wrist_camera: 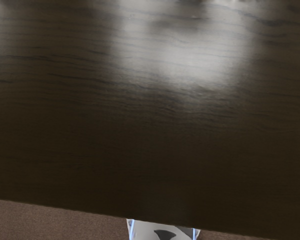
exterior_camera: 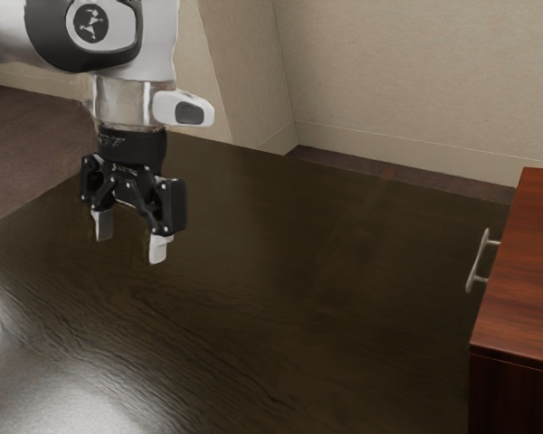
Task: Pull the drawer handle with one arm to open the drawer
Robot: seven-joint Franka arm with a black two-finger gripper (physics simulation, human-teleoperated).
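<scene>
Dark, glossy wooden tabletop (exterior_camera: 281,344) fills the foreground of the exterior view, its grain running across and a soft patch of light reflected at the lower left. Over the part of it toward the exterior view's left hangs the black two-finger gripper (exterior_camera: 131,242), pointing straight down from the white and grey robot arm (exterior_camera: 100,27) that comes in from the upper left corner. Its pale-tipped fingers (exterior_camera: 104,224) stand spread apart with nothing between them, and they are clear of the table surface.

Well apart from the gripper, at the exterior view's right edge, stands the reddish-brown wooden drawer cabinet (exterior_camera: 525,262). Its front faces the exterior view's left and carries the pale metal bar handle (exterior_camera: 477,262), a level bar held off the front on short posts. The front is seen nearly edge-on, so whether the drawer is out at all cannot be told.

Behind the table a brown carpeted floor (exterior_camera: 27,145) meets beige walls (exterior_camera: 416,63) with a light skirting board.

From the wrist view the same dark tabletop (wrist_camera: 150,125) lies under the hand with a broad bright reflection on it, and a strip of the brown floor (wrist_camera: 40,220) shows past the table's edge. A small pale shape with a dark mark (wrist_camera: 160,234) sits there too; what it is cannot be told.
</scene>
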